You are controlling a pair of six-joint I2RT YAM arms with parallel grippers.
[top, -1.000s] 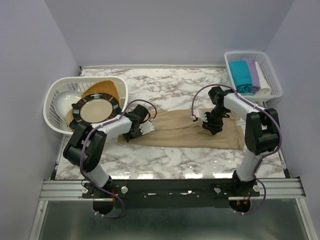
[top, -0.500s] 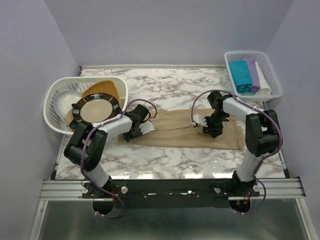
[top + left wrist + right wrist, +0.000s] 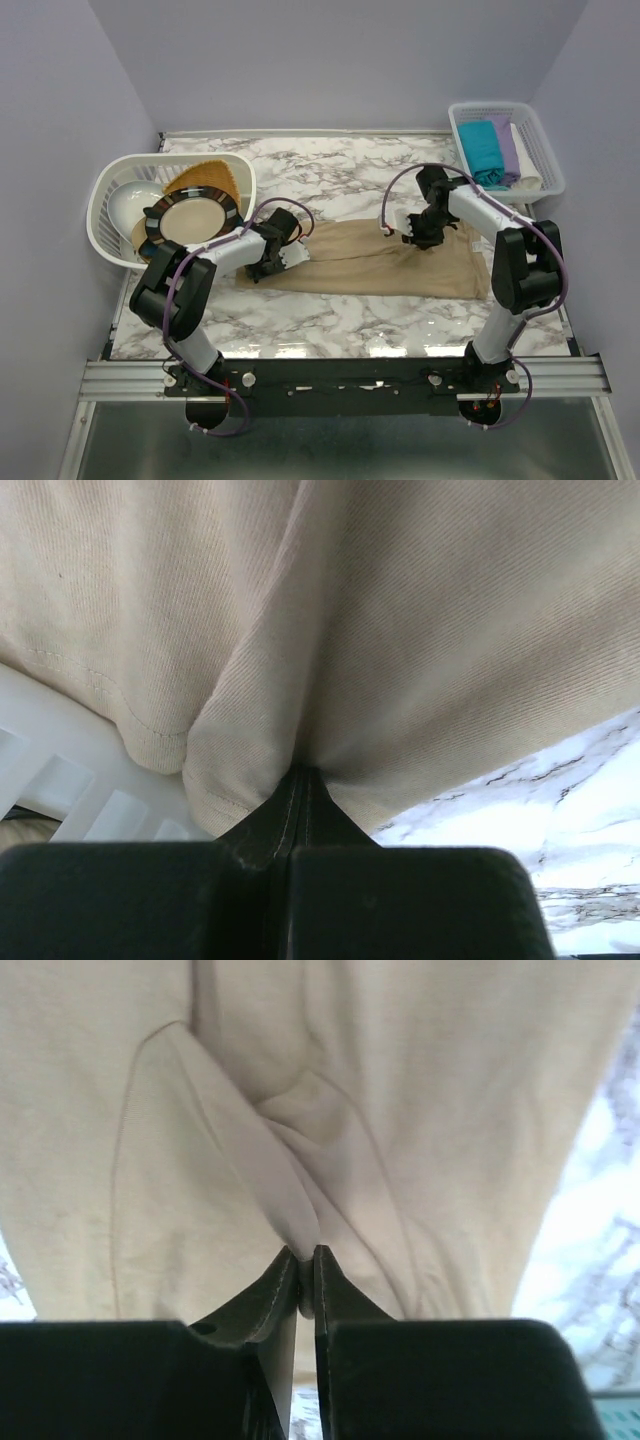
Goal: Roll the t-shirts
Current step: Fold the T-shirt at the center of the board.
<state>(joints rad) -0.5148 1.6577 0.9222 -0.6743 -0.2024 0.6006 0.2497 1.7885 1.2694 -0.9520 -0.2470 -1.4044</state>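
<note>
Garment: the beige t-shirt (image 3: pixel 370 265) is laid as a long folded band across the marble table (image 3: pixel 350 180).
Left gripper (image 3: pixel 268 262): clamped on the band's left end.
Right gripper (image 3: pixel 415 238): pinched narrow on a raised fold inside the band's right part.
Step judged: the cloth is being gathered for rolling.
Recommendation: both pinches should be held level and the cloth drawn taut, so a straight, tight roll is obtained.
</note>
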